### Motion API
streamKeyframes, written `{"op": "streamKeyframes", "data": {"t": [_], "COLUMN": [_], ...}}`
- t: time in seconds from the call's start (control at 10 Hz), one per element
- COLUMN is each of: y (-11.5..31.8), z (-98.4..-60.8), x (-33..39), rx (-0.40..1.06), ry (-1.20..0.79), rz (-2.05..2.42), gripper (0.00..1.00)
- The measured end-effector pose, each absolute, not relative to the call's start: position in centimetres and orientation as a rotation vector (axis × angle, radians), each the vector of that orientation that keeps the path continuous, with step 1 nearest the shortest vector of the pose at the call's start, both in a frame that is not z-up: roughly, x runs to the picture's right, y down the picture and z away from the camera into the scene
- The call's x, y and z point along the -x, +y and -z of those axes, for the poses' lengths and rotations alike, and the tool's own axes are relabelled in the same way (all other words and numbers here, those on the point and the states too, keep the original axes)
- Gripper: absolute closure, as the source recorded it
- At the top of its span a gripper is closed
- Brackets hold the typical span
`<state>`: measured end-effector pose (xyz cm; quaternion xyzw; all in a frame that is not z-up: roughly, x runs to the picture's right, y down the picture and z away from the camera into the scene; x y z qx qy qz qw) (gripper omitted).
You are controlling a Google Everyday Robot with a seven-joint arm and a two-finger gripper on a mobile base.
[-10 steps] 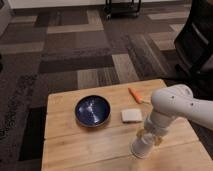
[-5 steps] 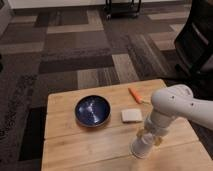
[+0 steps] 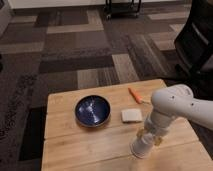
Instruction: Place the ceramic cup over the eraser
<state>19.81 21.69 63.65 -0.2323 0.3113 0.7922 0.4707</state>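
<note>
With the gripper opening at the ceramic cup on the table, the cup may be tipped by sideways pull.

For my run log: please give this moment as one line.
gripper: low over table, at white cup | eraser: not visible | blue bowl, white block, orange piece: apart, untouched

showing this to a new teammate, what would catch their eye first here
The white robot arm reaching in from the right, its hand down at the ceramic cup near the front right of the wooden table. Next, the dark blue bowl left of centre, with a flat white block beside it and an orange carrot-like piece behind that. No eraser can be seen.
</note>
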Motion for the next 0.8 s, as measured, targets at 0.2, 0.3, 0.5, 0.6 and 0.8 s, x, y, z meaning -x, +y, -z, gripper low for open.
{"op": "streamKeyframes", "data": {"t": [0.2,0.3,0.5,0.6,0.8], "y": [21.69,21.70,21.72,21.71,21.71], "z": [-63.65,-63.65,-63.65,-63.65,-63.65], "x": [-19.81,-19.82,-19.83,-19.83,-19.82], "rx": [0.569,0.569,0.569,0.569,0.569], "ry": [0.763,0.763,0.763,0.763,0.763], "rz": [-1.941,-1.941,-1.941,-1.941,-1.941], "gripper": [0.20,0.20,0.20,0.20,0.20]}}
